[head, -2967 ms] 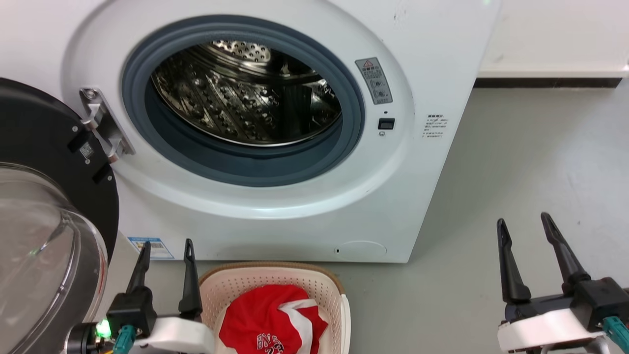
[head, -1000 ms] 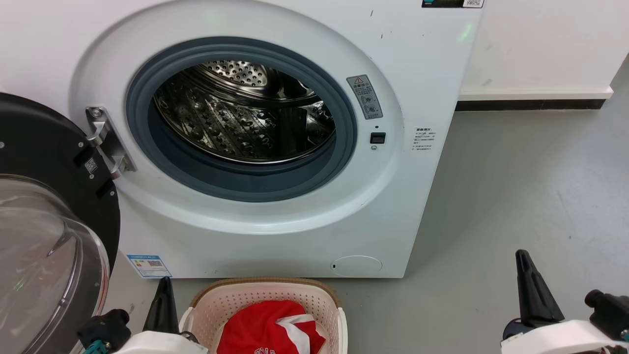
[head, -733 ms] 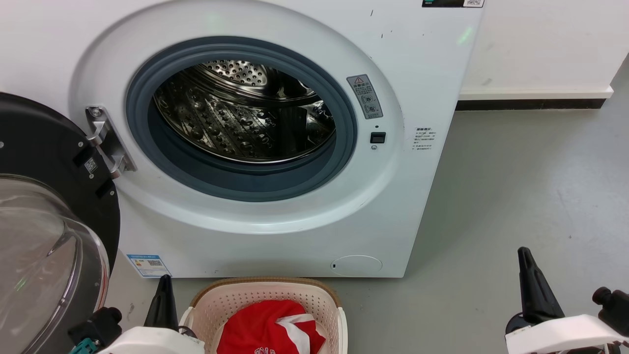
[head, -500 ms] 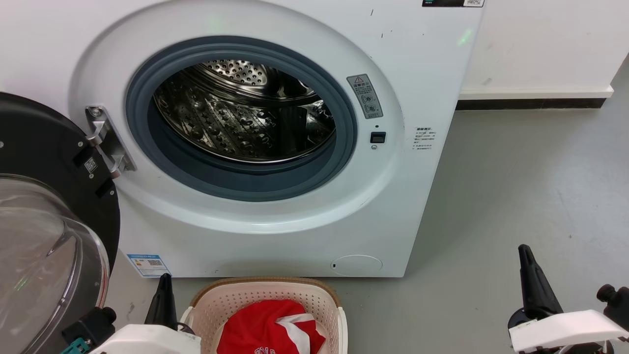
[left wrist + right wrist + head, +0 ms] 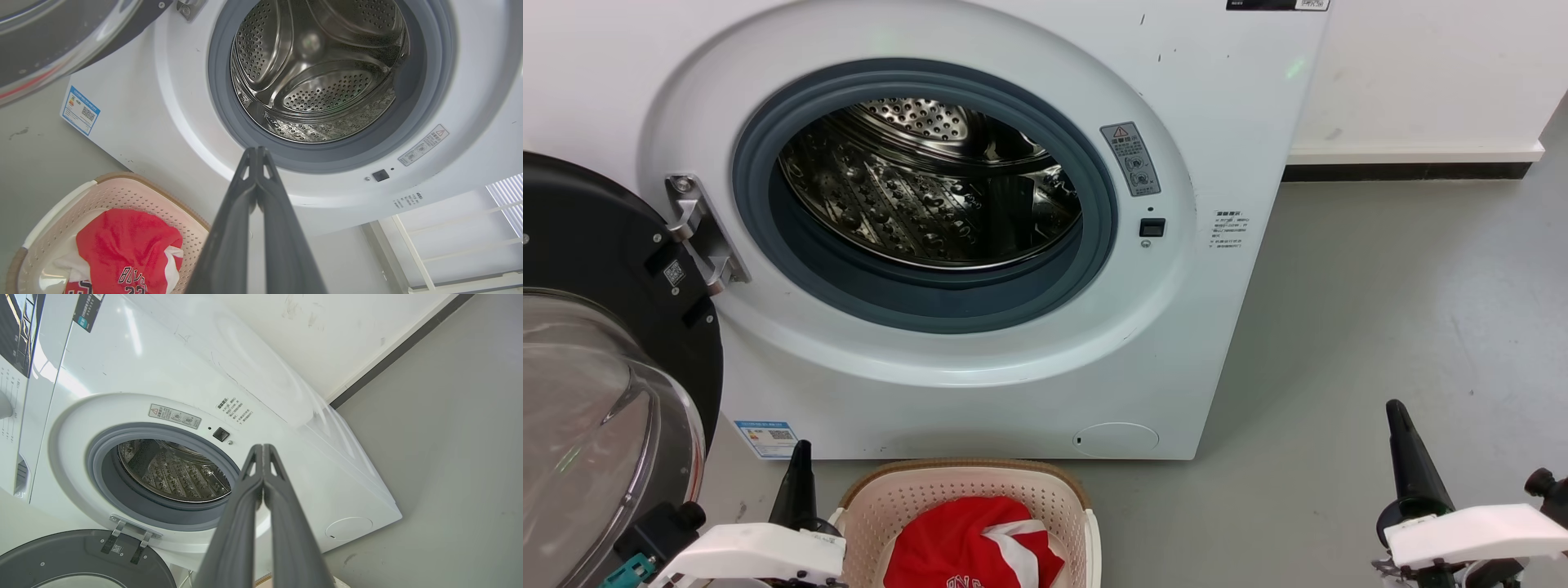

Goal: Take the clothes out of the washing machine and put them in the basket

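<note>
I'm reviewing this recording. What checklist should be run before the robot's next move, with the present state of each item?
1. Clothes out of the shiny perforated steel drum of the large white front-loading washing machine: ok for the parts seen.
2. Bright red sports jersey lies inside the cream perforated plastic basket: ok.
3. Black-rimmed clear glass door open: ok.
4. Left gripper shut, empty: ok.
5. Right gripper shut, empty: ok.
6. Drum floor just behind the grey gasket: cannot tell.
</note>
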Robot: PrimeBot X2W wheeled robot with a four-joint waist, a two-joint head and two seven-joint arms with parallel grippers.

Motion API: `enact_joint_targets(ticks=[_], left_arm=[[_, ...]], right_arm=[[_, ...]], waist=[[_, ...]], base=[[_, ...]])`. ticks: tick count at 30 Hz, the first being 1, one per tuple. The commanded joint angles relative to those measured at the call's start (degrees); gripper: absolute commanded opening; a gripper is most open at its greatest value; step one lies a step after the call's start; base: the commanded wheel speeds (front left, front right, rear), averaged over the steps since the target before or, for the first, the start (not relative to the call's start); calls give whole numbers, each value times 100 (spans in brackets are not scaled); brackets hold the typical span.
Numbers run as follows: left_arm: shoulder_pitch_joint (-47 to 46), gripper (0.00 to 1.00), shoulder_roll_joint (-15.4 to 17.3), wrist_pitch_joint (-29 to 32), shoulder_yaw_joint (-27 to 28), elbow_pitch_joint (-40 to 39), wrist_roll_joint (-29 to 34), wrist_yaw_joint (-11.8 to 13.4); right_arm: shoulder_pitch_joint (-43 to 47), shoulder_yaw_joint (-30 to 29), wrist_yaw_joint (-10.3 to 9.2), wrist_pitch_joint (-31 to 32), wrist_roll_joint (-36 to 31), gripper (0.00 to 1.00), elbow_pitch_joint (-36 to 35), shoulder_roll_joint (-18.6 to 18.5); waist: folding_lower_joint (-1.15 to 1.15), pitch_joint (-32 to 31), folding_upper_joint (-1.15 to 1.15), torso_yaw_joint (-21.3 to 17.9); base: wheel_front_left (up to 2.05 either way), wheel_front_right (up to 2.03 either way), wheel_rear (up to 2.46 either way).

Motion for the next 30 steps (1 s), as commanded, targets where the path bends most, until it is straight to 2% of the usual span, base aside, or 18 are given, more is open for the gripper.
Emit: enact_joint_targets(ticks=[1,30], left_arm=[[-143,0,7,41,27,-45,-186,-38],[-389,0,6,492,128,66,-2080,-234]], right_arm=[[-179,-18,1,37,195,0,-28,-47],[-426,-118,0,494,2109,0,222,-50]], waist=[[0,1,0,1],[0,28,0,26]], base=[[0,0,0],[0,0,0]])
